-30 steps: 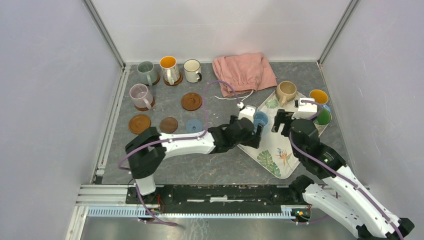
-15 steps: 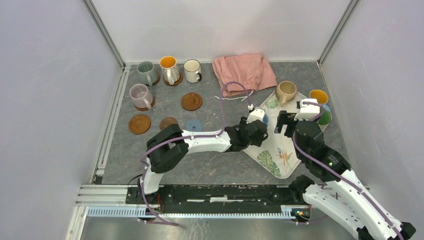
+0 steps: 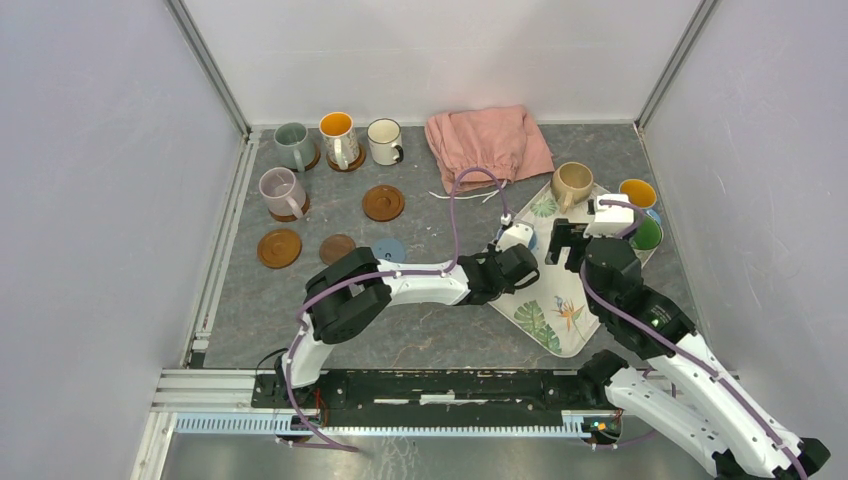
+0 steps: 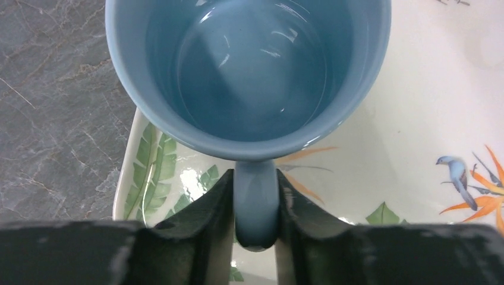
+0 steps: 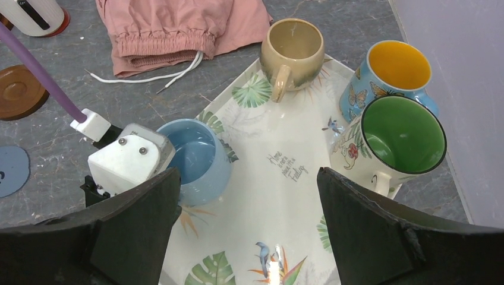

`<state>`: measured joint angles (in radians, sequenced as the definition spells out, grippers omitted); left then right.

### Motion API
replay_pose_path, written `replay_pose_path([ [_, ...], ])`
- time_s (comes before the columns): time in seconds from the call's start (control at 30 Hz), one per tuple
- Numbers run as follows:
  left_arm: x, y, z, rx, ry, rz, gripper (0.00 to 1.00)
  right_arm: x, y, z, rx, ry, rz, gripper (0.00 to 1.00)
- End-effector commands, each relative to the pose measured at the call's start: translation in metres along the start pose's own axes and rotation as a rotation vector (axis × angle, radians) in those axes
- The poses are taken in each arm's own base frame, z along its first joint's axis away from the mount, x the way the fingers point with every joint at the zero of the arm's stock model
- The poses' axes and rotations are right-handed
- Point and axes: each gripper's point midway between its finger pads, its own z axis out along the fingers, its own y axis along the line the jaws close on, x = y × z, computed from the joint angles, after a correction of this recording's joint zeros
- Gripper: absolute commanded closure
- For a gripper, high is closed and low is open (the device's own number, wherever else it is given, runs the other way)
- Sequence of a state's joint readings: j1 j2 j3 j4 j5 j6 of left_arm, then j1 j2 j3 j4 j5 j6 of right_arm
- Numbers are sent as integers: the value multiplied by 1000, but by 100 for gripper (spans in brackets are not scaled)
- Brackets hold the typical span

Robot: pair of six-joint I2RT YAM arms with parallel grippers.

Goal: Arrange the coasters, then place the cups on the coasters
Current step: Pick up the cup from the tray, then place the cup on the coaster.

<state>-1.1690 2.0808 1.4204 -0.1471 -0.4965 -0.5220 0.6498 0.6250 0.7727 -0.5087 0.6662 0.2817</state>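
Note:
My left gripper is shut on the handle of the light blue cup, which stands on the left part of the leaf-patterned tray. My right gripper hangs open over the tray's middle with nothing between its fingers. Three more cups are on the tray: beige, orange-inside and green-inside. At the back left, the grey-green, orange-inside, cream and lilac cups stand on coasters. Three bare brown coasters and a blue one lie nearby.
A crumpled pink cloth with a white drawstring lies at the back, just behind the tray. White walls with metal rails enclose the grey stone-look table on three sides. The left arm's purple cable arches over the middle.
The left gripper has reached over the tray's edge and closed from wide open onto the blue cup's handle. The right gripper has hardly moved and stays open.

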Motion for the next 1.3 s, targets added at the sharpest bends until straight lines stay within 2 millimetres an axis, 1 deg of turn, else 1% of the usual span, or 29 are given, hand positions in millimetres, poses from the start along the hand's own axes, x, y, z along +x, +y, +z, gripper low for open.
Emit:
replay_pose_path([
  [0.0, -23, -3, -2, 4, -66, 11, 73, -18, 2, 0, 0, -48, 20, 7],
  [0.1, -31, -5, -9, 30, -95, 16, 88, -18, 3, 1, 0, -47, 20, 7],
  [0.13, -33, -4, -11, 35, -102, 21, 94, -19, 3, 1, 0, -49, 20, 7],
  [0.17, -35, -4, -12, 39, -109, 26, 97, -19, 3, 2, 1, -49, 21, 7],
  [0.3, -45, -2, -24, 60, -148, 37, 98, -20, 4, 2, 3, -55, 33, 8],
  [0.33, -51, -2, -29, 72, -175, 31, 98, -20, 4, 3, 3, -56, 35, 7],
  [0.5, -69, 6, -54, 96, -253, 3, 98, -18, 6, 7, 6, -48, 38, 8],
  [0.7, -82, 19, -83, 120, -324, -39, 98, -14, 10, 11, 6, -45, 41, 8],
  [0.73, -81, 24, -86, 110, -330, -44, 98, -14, 10, 11, 7, -45, 42, 8],
  [0.87, -86, 44, -100, 52, -368, -63, 98, -13, 12, 14, 6, -42, 45, 8],
  [1.0, -93, 71, -109, -17, -402, -91, 98, -11, 14, 15, 1, -40, 50, 8],
  [1.1, -99, 94, -113, -71, -419, -124, 98, -9, 14, 15, -1, -39, 51, 7],
  [1.27, -104, 138, -111, -171, -429, -191, 98, -7, 16, 16, -13, -35, 47, 8],
])
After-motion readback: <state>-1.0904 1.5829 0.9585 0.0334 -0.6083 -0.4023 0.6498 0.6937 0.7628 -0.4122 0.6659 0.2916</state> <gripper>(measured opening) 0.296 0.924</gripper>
